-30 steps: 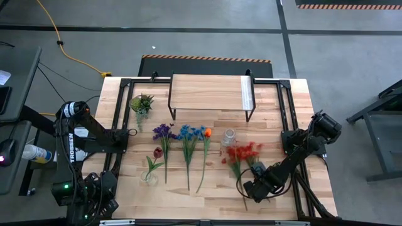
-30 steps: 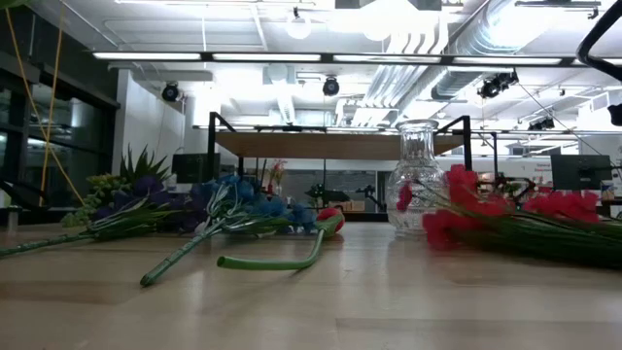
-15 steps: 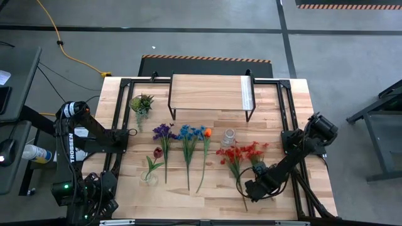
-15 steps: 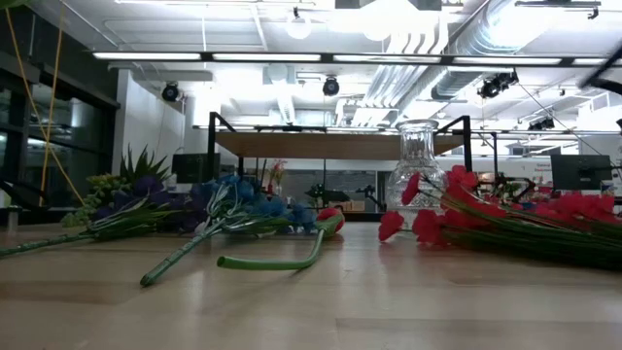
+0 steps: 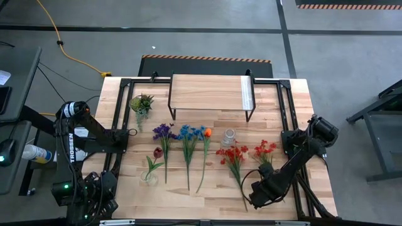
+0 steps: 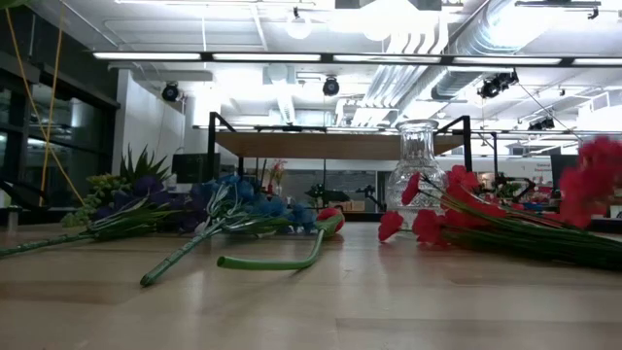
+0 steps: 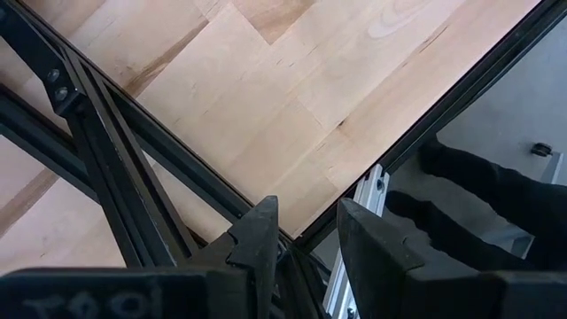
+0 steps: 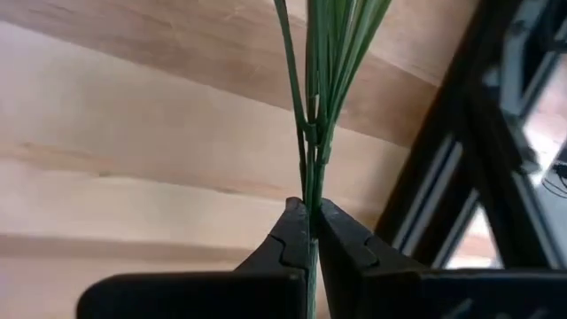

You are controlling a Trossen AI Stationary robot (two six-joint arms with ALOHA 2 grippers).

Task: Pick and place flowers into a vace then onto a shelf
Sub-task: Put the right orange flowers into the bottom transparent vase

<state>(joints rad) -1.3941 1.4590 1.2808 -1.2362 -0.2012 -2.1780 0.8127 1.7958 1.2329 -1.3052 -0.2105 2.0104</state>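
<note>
My right gripper [image 5: 256,188] is near the table's front right, shut on the stem of a red flower whose blooms [image 5: 264,150] are raised off the table, also seen in the low view [image 6: 593,180]. A second red flower [image 5: 231,154] lies flat beside it. The purple [image 5: 163,132], blue [image 5: 188,133] and orange [image 5: 207,132] flowers lie in a row at mid-table. The clear glass vase [image 5: 228,137] stands upright by them. The shelf [image 5: 210,93] stands on its legs at the far edge. My left gripper [image 7: 308,235] hangs open over the left table frame [image 5: 127,133]. My right gripper pinches the red flower's green stem [image 8: 310,208] between its two fingers, below where the stem splits into thin branches. The fingers come slanting down from above. The stem runs on beyond the fingertips, and the bloom end stands lifted clear of the table.
A small green spiky plant [image 5: 141,103] sits at the far left. A small glass [image 5: 149,178] with a dark red flower [image 5: 157,152] stands near the front left. Black frame rails [image 5: 286,107] run along both table sides. Bare wood lies along the front centre.
My right gripper has risen, staying shut on the stem. The held red flower has parted from the other red one: its blooms have swung up off the table and toward the right edge, while the other red flower stays lying where it was.
</note>
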